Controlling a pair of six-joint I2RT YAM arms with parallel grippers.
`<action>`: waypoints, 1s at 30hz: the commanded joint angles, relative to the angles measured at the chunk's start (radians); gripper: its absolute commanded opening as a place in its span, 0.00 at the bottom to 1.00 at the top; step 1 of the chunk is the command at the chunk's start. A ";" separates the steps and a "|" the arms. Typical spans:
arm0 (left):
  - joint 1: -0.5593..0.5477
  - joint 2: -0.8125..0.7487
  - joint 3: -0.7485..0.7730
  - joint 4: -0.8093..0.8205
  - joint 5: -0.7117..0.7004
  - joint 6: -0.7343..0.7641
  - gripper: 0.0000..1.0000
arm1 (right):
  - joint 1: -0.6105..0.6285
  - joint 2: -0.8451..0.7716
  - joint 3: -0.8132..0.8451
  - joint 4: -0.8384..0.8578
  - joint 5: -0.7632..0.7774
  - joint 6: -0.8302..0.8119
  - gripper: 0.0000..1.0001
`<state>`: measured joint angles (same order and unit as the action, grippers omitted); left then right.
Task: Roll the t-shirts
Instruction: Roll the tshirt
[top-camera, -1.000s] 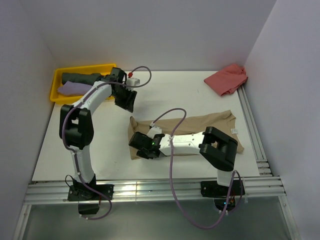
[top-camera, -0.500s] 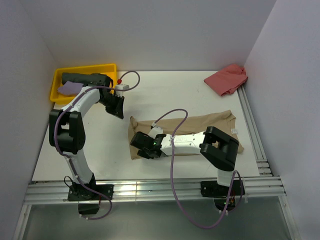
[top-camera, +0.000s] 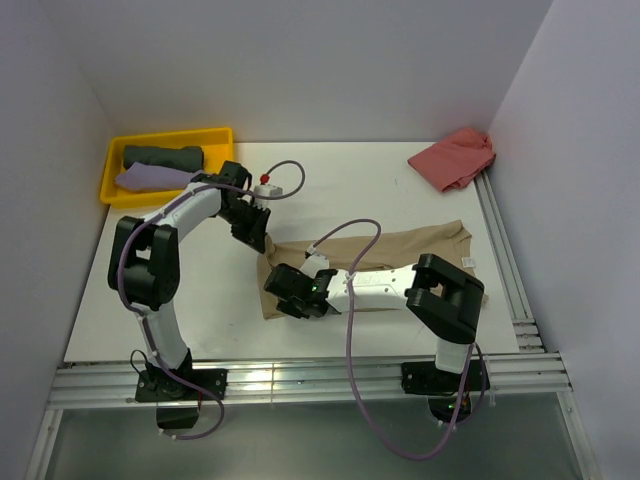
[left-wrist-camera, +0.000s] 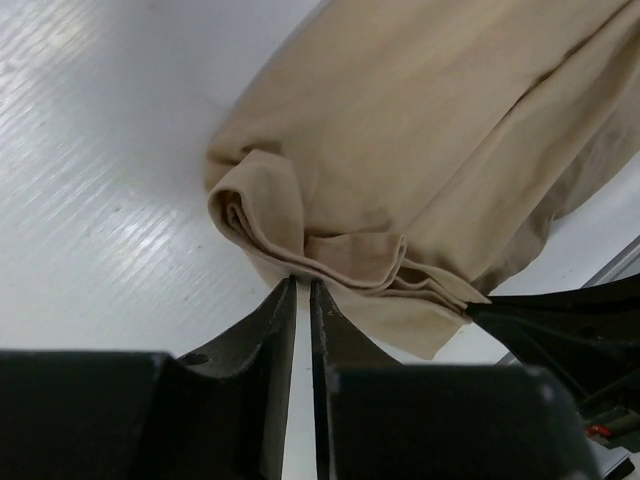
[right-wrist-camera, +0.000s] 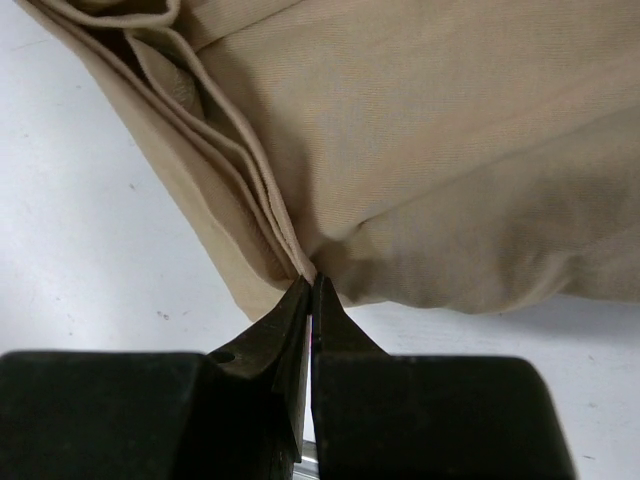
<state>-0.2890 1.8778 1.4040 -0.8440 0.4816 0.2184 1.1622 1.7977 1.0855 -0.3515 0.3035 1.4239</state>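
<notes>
A tan t-shirt (top-camera: 400, 255), folded into a long strip, lies across the middle of the table. My left gripper (top-camera: 256, 233) is at the strip's far left corner. Its jaws are shut to a thin slit, and the tips (left-wrist-camera: 303, 283) touch the layered edge of the tan t-shirt (left-wrist-camera: 420, 140); no cloth shows between them. My right gripper (top-camera: 284, 292) is at the near left corner, shut on the folded hem of the tan t-shirt (right-wrist-camera: 450, 150), which creases toward the tips (right-wrist-camera: 312, 280). A salmon-red t-shirt (top-camera: 455, 158) lies crumpled at the back right.
A yellow tray (top-camera: 170, 135) at the back left holds a dark grey-green t-shirt (top-camera: 163, 157) and a lilac one (top-camera: 150, 178). A metal rail (top-camera: 505, 260) runs along the table's right edge. White walls close in the left, back and right.
My left arm swung from beside the yellow tray down to the tan shirt's far left corner, its jaws closing on the way. The right gripper stayed on the near corner.
</notes>
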 joint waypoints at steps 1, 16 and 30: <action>-0.024 0.015 0.009 0.031 0.005 -0.016 0.17 | -0.007 -0.066 -0.024 0.048 0.023 0.010 0.00; -0.078 0.098 0.084 0.033 -0.051 -0.043 0.16 | 0.019 -0.089 0.049 0.008 0.071 -0.043 0.23; -0.124 0.133 0.122 0.016 -0.075 -0.051 0.15 | -0.028 -0.035 0.227 -0.112 0.197 -0.264 0.47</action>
<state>-0.4065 2.0121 1.4860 -0.8288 0.4122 0.1776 1.1702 1.7355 1.2526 -0.4469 0.4259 1.2610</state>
